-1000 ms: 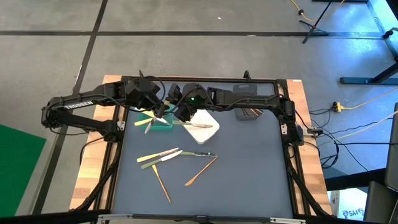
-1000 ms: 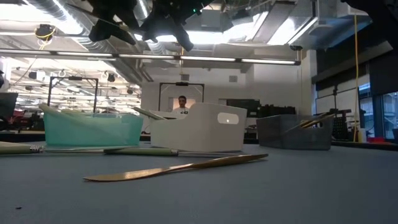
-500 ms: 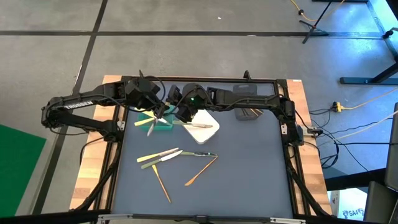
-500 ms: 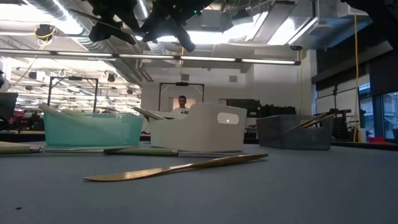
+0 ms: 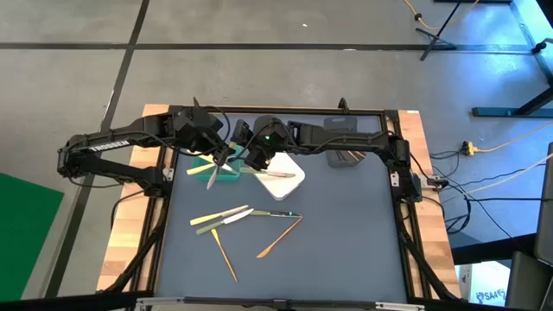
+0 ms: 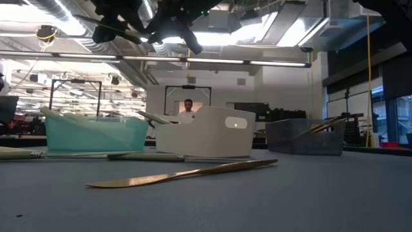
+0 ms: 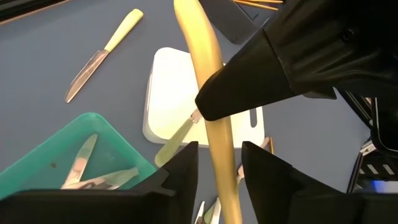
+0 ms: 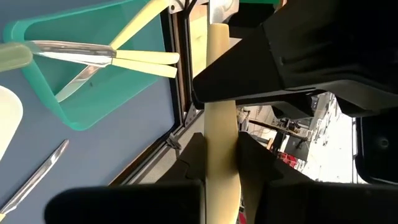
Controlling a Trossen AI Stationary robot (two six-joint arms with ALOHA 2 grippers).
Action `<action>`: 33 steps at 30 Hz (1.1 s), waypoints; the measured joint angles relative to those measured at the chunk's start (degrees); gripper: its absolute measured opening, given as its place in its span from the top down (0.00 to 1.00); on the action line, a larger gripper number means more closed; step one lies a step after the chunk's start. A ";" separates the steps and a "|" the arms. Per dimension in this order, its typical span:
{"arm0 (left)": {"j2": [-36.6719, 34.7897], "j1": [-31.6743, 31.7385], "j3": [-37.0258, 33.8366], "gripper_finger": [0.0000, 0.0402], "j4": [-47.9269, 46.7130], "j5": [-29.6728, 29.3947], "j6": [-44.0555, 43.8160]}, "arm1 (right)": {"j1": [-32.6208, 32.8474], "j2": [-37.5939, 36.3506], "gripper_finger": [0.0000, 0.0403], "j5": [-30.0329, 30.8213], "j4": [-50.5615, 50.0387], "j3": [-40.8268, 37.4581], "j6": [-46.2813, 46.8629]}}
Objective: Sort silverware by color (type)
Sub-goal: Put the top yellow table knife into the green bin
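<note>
A pale yellow utensil (image 7: 199, 50) hangs in the air above the green bin (image 5: 226, 175) and the white bin (image 5: 285, 177). My right gripper (image 8: 221, 146) is shut on it. My left gripper (image 7: 219, 152) faces it from the table's left. Its fingers stand open on either side of the same handle, with a narrow gap on each side. The green bin holds yellow-handled knives (image 8: 134, 57). Several pale yellow, green and orange-brown utensils (image 5: 233, 216) lie flat on the dark mat. My right gripper pinches the yellow utensil's handle (image 8: 219, 124) between its two fingers, which lie across it. It comes in from the table's right, slanting down. The utensil is lifted clear of the bins and the table and runs on between my left gripper's fingers.
A grey bin (image 5: 346, 157) with orange-brown utensils stands at the far right of the mat. An orange-brown knife (image 6: 183, 174) lies near the low camera. The near half of the mat holds only loose utensils. A person stands in the room far behind the table.
My right gripper has rolled a little about its own pointing line, and the yellow utensil has turned with it. Both arms have kept their places above the bins.
</note>
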 joint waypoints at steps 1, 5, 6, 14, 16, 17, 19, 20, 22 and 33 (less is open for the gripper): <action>0.00 0.00 0.00 0.73 -0.02 0.16 0.02 | -0.01 0.00 0.91 0.00 0.00 0.00 -0.29; 0.00 0.00 0.00 0.80 -0.04 0.22 0.01 | -0.02 0.00 0.91 0.00 0.02 0.00 -0.56; 0.00 0.00 0.00 0.82 -0.04 0.22 0.02 | -0.02 0.00 0.91 0.00 0.02 0.00 -0.56; 0.00 0.00 0.00 0.91 -0.45 0.02 -0.17 | -0.02 0.00 0.91 0.04 0.00 0.00 -0.67; 0.00 0.00 0.00 0.91 -0.43 0.03 -0.16 | -0.02 0.00 0.89 0.04 0.00 0.00 -0.65; 0.00 0.00 0.00 0.91 -0.42 0.02 -0.17 | -0.02 0.00 0.88 0.03 0.01 0.00 -0.64; 0.00 0.00 0.00 0.91 -0.39 0.03 -0.17 | -0.02 0.00 0.85 0.02 0.02 0.00 -0.62; 0.00 0.00 0.00 0.91 -0.34 0.07 -0.17 | -0.02 0.00 0.84 0.02 0.04 0.00 -0.60; 0.00 0.00 0.00 0.91 -0.28 0.18 -0.25 | -0.02 0.00 0.80 0.02 0.07 0.00 -0.47; 0.02 -0.02 0.00 0.91 -0.21 0.22 -0.50 | 0.00 0.00 0.58 1.98 0.59 0.00 -0.45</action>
